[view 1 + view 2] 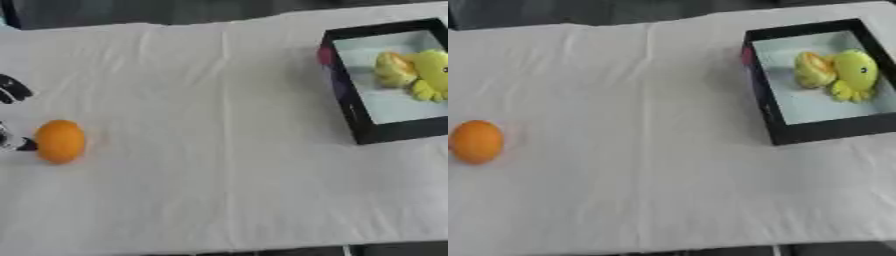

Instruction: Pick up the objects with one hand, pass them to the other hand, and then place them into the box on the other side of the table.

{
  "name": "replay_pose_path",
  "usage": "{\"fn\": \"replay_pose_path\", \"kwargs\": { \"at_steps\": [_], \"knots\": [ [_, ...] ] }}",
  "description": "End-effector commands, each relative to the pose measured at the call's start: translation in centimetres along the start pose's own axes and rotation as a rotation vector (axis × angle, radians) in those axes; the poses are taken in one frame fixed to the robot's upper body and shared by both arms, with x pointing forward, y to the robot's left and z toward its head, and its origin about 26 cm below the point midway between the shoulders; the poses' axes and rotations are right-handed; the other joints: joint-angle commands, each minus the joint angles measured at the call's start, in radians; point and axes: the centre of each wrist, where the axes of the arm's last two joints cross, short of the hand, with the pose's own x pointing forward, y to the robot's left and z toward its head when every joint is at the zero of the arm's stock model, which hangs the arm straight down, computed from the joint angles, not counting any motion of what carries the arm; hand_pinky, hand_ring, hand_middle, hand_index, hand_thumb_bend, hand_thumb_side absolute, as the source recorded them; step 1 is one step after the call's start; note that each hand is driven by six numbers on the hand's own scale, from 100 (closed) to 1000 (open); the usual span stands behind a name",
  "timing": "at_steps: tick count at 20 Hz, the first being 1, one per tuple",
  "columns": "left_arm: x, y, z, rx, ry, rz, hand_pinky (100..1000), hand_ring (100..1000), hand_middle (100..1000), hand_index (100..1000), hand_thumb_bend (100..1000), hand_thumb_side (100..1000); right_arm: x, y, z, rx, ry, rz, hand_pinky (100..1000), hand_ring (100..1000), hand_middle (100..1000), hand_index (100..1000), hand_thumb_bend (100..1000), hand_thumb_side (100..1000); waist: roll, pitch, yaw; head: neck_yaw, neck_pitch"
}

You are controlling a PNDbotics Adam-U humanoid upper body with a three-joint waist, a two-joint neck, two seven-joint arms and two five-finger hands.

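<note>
the table (623, 75) lay under a white cloth (219, 190) with soft creases running across it. on the right side sat the box (815, 132), black-walled with a pale floor, and inside it rested a yellow toy (852, 72) beside a smaller yellow-orange piece (813, 70), the two touching. well apart from the box, near the left edge of the cloth, stood an orange (59, 141), round, on the cloth. the left hand (10, 90) showed only at the far left border of the left eye view, as a few dark fingers above the orange and a dark tip just beside the fruit; whether those fingers were spread or curled could not be told. the right hand showed in neither view.
</note>
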Motion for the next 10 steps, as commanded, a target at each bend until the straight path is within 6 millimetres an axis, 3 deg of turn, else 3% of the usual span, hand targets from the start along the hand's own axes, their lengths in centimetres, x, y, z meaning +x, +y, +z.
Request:
{"fn": "replay_pose_path", "kwargs": {
  "at_steps": [1,4,7,10],
  "knots": [
    [0.0,0.4,-0.9,0.006,0.026,-0.036,845,835,769,807,685,100,0.9,-0.9,0.0,-0.014,-0.023,0.016,891,889,881,899,100,513,-0.004,-0.025,-0.001,0.004,-0.005],
    [0.3,-0.2,-2.3,-0.008,0.048,-0.081,847,839,782,818,738,100,0.8,-0.7,0.0,-0.008,-0.017,0.008,891,887,877,895,100,522,-0.004,-0.024,-0.003,0.007,-0.003],
    [0.4,-0.8,-3.6,-0.023,0.076,-0.142,847,838,778,810,717,100,0.7,-0.5,0.0,-0.002,-0.014,0.003,891,886,876,895,100,525,-0.004,-0.024,-0.005,0.01,-0.004],
    [0.4,-1.1,-4.2,-0.041,0.084,-0.189,847,839,778,791,595,100,0.5,-0.5,0.0,-0.005,-0.008,0.004,890,884,874,893,100,539,-0.004,-0.023,-0.006,0.012,-0.005]
  ]
}}
